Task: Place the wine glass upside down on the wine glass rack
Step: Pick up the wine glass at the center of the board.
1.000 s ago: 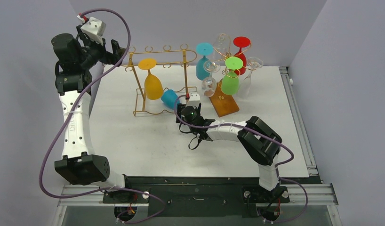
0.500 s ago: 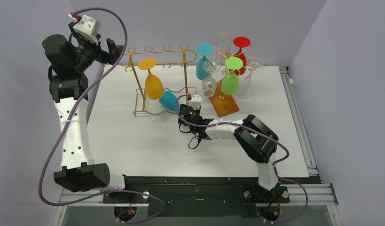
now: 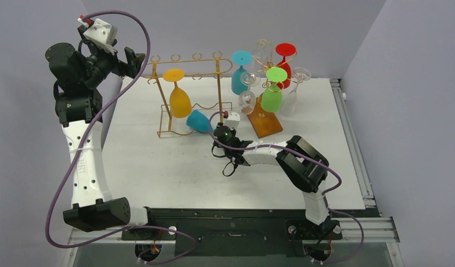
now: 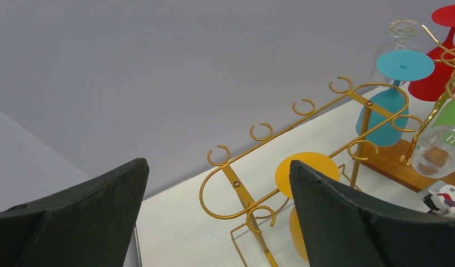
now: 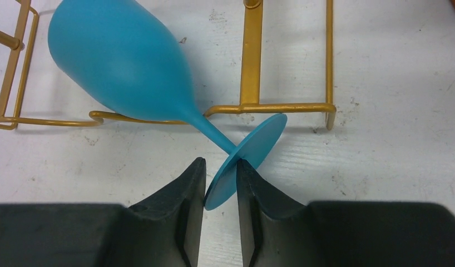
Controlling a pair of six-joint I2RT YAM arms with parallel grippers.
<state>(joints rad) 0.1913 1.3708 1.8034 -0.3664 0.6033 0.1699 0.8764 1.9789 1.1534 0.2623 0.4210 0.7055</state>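
On its side on the white table [image 3: 158, 167] lay the opaque teal wine glass [image 5: 119, 61], bowl over the base frame of the gold wire rack [image 5: 251, 55], stem crossing its front bar. The right gripper [image 5: 219, 175] was closing on the disc foot edge-on, not yet gripping it. The left gripper [image 4: 217, 167] gaped wide, raised by the rack's left end. Rack bars crowded the bowl; bare table lay nearer the arms.

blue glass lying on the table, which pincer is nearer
Right. The right pincer is closing on the blue glass's foot; the left pincer hovers open beside the rack's left end.
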